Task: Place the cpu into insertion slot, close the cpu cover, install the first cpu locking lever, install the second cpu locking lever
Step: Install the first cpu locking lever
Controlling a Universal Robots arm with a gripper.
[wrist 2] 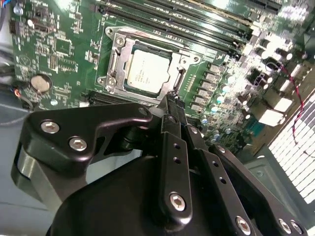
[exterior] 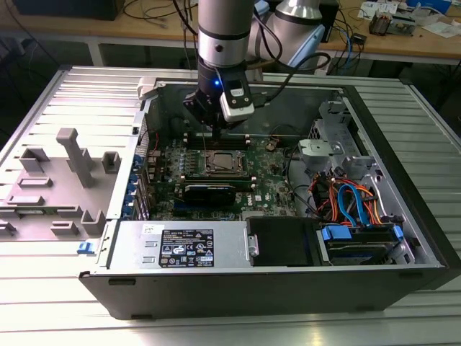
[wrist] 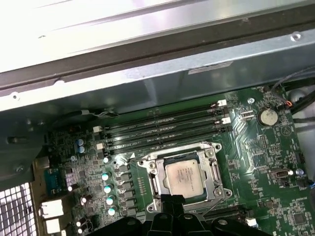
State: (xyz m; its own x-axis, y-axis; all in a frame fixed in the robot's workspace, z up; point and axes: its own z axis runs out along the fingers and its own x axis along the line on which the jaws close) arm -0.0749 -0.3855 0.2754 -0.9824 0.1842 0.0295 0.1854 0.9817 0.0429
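Claw pinched together, nothing seen in it, tip at the edge of the slot.
Cpu sits in the slot, cover flat over it; latching unclear. Risk: the closed tip skids off the rim onto the board and nicks parts, or an unlatched cover springs up, if a push lands off-line.

On table, open case: motherboard on its floor toward the exterior view's left, drive bay toward the exterior view's right, power supply along near wall. Mid-board, insertion slot with cpu in it and cpu cover down around cpu; memory slots just beyond, toward far case wall; long card just on near side. Over slot's edge, gripper; outside case, on the exterior view's left, plastic fixtures on table.
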